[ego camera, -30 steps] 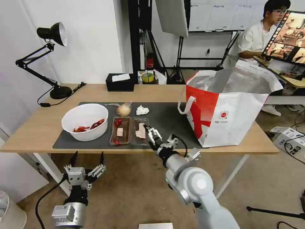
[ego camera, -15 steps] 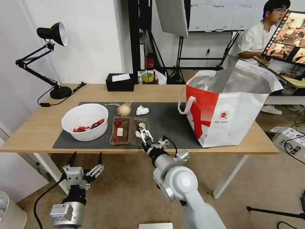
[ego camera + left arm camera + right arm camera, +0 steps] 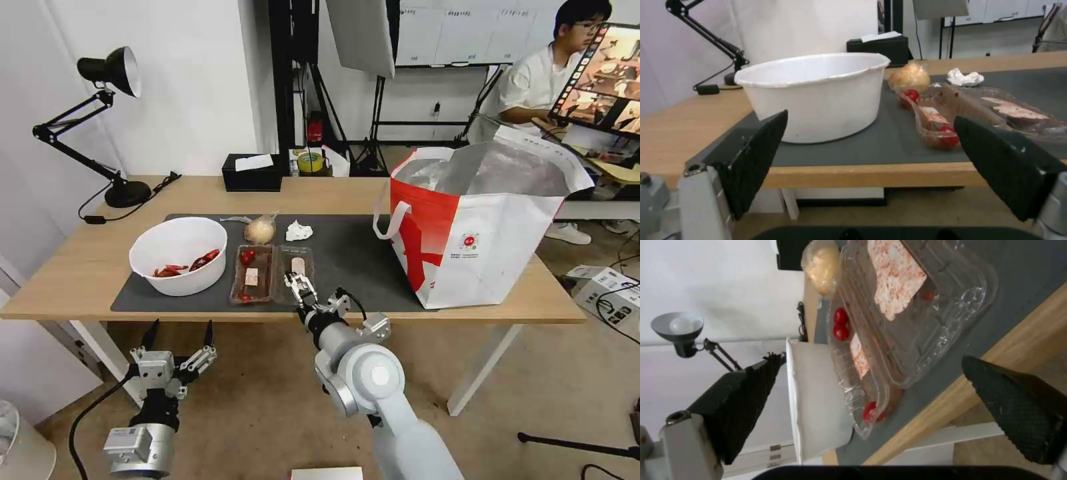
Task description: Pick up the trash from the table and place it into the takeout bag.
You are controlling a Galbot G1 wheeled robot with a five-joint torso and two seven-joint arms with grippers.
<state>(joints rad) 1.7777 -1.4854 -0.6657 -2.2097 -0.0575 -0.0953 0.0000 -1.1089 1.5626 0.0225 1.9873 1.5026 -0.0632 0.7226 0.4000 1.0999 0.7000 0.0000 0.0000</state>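
On the table (image 3: 73, 273), two clear trays with food scraps lie side by side: the left tray (image 3: 252, 275) and the right tray (image 3: 297, 261). A white bowl (image 3: 179, 255) with red scraps stands to their left. Behind them are a knotted bag (image 3: 260, 230) and a crumpled tissue (image 3: 299, 231). The takeout bag (image 3: 480, 227) stands open at the table's right. My right gripper (image 3: 299, 284) is open over the near end of the right tray (image 3: 916, 306), one finger above the other. My left gripper (image 3: 181, 327) is open in front of the table's front edge, facing the bowl (image 3: 818, 96).
A dark grey mat (image 3: 353, 253) lies under the trash. A black desk lamp (image 3: 110, 70) stands at the table's far left, and a black tissue box (image 3: 252, 175) at its back edge. A white box (image 3: 610, 293) lies on the floor at the right.
My right gripper has moved left and slightly nearer, from beside the right tray's right edge to over its near end. The left arm has barely moved.
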